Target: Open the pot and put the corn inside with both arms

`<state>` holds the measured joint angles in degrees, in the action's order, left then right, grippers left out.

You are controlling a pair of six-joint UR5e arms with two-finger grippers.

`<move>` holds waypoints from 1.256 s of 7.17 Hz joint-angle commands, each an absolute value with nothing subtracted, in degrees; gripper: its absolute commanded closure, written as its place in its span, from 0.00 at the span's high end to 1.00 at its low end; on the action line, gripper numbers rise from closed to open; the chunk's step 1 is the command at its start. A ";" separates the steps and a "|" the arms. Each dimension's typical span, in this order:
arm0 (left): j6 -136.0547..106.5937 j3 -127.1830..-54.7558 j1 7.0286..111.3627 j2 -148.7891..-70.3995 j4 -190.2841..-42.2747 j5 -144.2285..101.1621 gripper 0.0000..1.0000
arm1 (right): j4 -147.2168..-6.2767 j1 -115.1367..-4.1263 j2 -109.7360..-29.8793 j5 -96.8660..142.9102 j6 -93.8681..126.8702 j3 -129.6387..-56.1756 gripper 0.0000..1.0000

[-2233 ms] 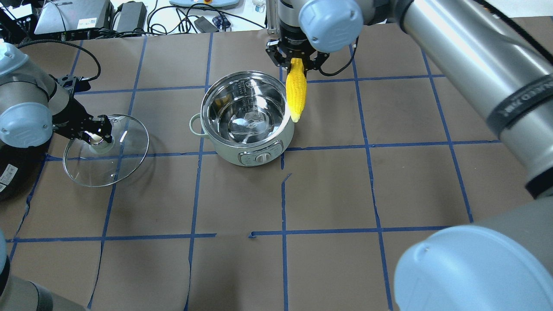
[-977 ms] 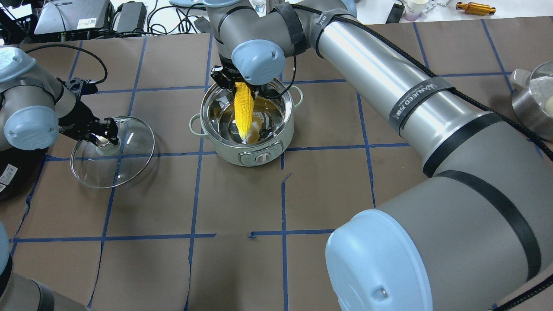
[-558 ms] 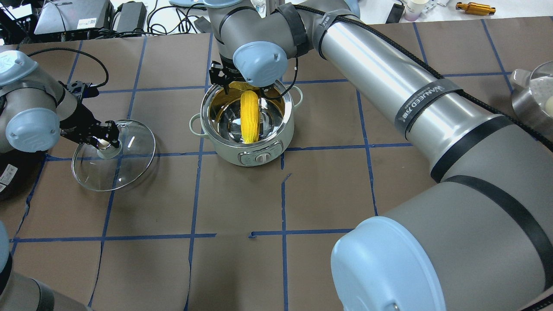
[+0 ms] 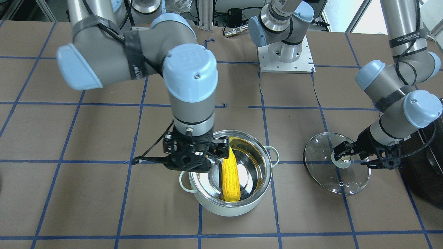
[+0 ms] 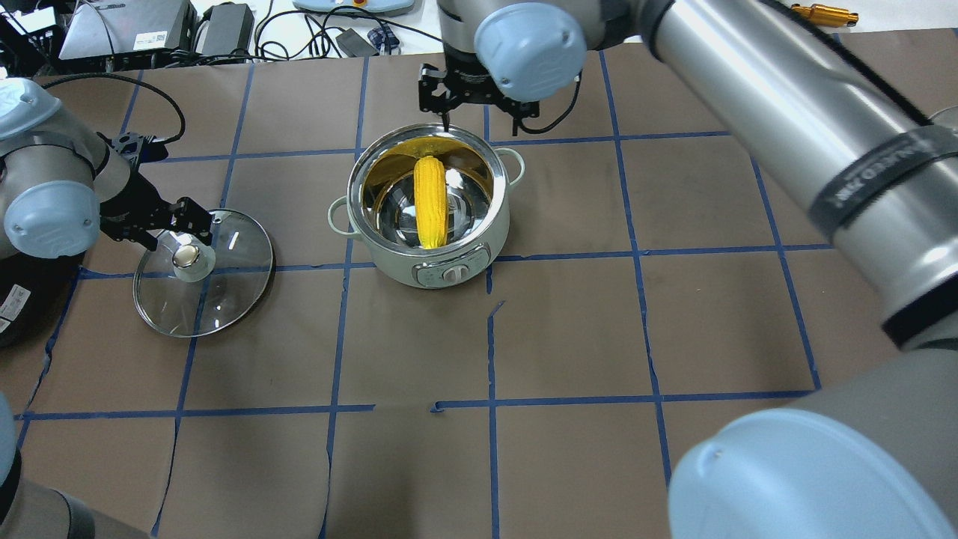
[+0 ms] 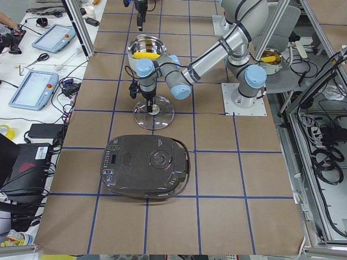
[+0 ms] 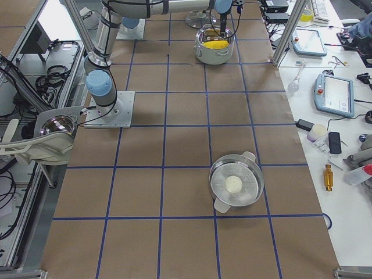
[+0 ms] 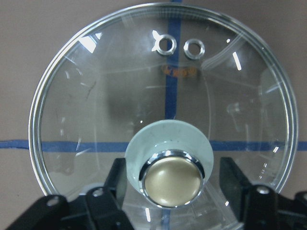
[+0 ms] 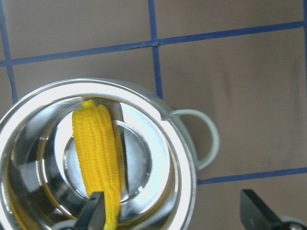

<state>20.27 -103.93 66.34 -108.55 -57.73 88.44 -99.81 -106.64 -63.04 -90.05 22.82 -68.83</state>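
The mint-green pot (image 5: 449, 269) stands open at mid-table, and the yellow corn (image 5: 430, 201) lies inside it, leaning on the steel wall (image 4: 230, 176). My right gripper (image 5: 483, 116) is open and empty above the pot's far rim; its spread fingers frame the pot's rim and handle in the right wrist view (image 9: 98, 158). The glass lid (image 5: 224, 292) lies flat on the table left of the pot. My left gripper (image 5: 181, 224) is open, its fingers standing apart on either side of the brass-topped knob (image 8: 172, 179).
A black appliance (image 6: 146, 165) sits on the table beyond the lid on my left. A steel pan holding a white ball (image 7: 235, 185) stands far off on my right. My right arm's big links (image 5: 823, 172) hang over the table's right half.
My right gripper let go of the corn, which now lies in the pot, then rose and drew back over the far rim. My left gripper set the lid flat and opened off the knob.
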 commanded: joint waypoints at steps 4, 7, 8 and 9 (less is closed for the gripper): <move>-0.06 -84.92 90.38 -96.97 -83.75 88.77 1.00 | -96.88 -90.18 -84.19 -92.61 4.16 -91.85 1.00; -10.24 -86.56 97.73 -92.48 -83.14 88.94 1.00 | -89.40 -89.56 -89.12 -94.57 3.26 -91.59 1.00; -10.11 -87.44 97.21 -90.55 -83.06 89.12 1.00 | -89.21 -89.82 -89.47 -93.35 3.95 -89.75 1.00; -8.45 -87.71 95.47 -89.74 -83.23 90.25 1.00 | -87.56 -89.74 -89.65 -92.03 4.04 -86.87 1.00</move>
